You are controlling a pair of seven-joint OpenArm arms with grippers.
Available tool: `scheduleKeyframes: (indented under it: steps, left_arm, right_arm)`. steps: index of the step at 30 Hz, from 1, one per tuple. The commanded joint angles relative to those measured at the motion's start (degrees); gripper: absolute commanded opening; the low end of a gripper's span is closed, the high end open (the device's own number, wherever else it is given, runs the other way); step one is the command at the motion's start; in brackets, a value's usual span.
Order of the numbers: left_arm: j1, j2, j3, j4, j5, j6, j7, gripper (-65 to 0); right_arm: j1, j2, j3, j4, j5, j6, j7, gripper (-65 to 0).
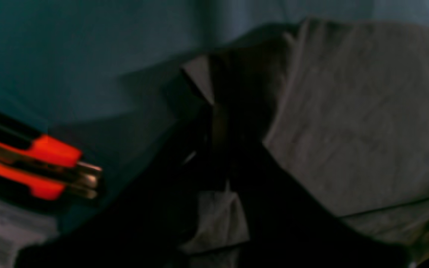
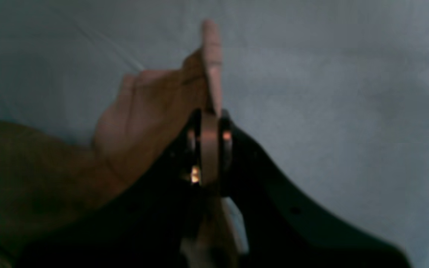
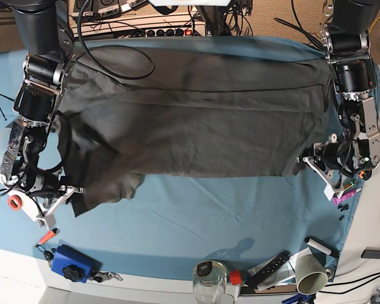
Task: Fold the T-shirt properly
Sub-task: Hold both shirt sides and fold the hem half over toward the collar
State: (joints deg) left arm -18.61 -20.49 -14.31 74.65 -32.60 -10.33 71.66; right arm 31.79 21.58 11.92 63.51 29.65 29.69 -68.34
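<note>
T-shirt [image 3: 202, 120], dark charcoal grey, spread wide across the blue table cloth [image 3: 196, 215], upper edge along the far side of the table, lower hem running roughly straight across the middle, creased lengthwise in several long folds. Near corner on the base view's left hanging lower and rumpled, pinched there by the right gripper [image 3: 66, 193]; opposite lower corner at the base view's right pinched by the left gripper [image 3: 307, 161]. Both grippers pressed together on fabric: in the right wrist view a thin fold of cloth [image 2: 210, 74] standing up between closed fingers, in the left wrist view grey cloth [image 1: 363, 119] bunched against dark fingers, blurred. Orange-and-black cutter [image 1: 39, 167] at the left wrist view's lower left, lying on the cloth beside the shirt.

Around the edges of the table: a roll of red tape [image 3: 14, 202] and a blue box [image 3: 69, 263] at the near left, a glass jar [image 3: 209, 278] at the near middle, a black remote [image 3: 269, 265] and a pale cup [image 3: 311, 273] at the near right, cables and a power strip [image 3: 158, 30] along the far side
</note>
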Motion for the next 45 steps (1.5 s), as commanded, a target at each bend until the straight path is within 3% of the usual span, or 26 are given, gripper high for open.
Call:
scheduleKeyframes:
  steps: [1,8,13,22,31,37,45]
  left_arm:
    - [-1.38,-1.07,-0.17,1.66,-0.35,-0.17,0.39,-65.0]
    - [-0.57,-2.67,-2.4,3.48,-1.29,-0.22,1.42,-65.0]
    - [1.03,-4.07,-4.35,4.5,-5.51,-3.43,2.08,-65.0]
    - [4.52,-5.6,-4.37,8.7,-8.17,-5.4,3.34,-65.0]
    - [10.95,-7.85,-4.39,17.64,-8.15,-6.27,2.86,-65.0]
    - [14.45,-8.31,-7.3,20.17,-8.28,-6.27,2.84,-65.0]
    - [20.94,-8.9,-12.24,24.59,-14.16,-9.27,2.93,-65.0]
  right_arm:
    - [1.38,1.07,0.17,3.06,1.4,0.0,0.33,-65.0]
    - [-0.28,2.73,0.63,6.64,6.12,-0.55,-4.17,-65.0]
    - [-1.86,3.72,5.35,7.13,9.05,0.15,-5.88,-65.0]
    - [-6.45,5.79,9.68,9.33,19.43,5.33,-10.19,-65.0]
    - [-13.79,6.34,10.01,17.38,20.24,6.54,-9.7,-65.0]
    - [-17.84,6.36,14.97,20.57,21.94,6.6,-9.75,-65.0]
    - [-22.97,6.36,19.76,22.82,24.63,7.63,-11.21,-65.0]
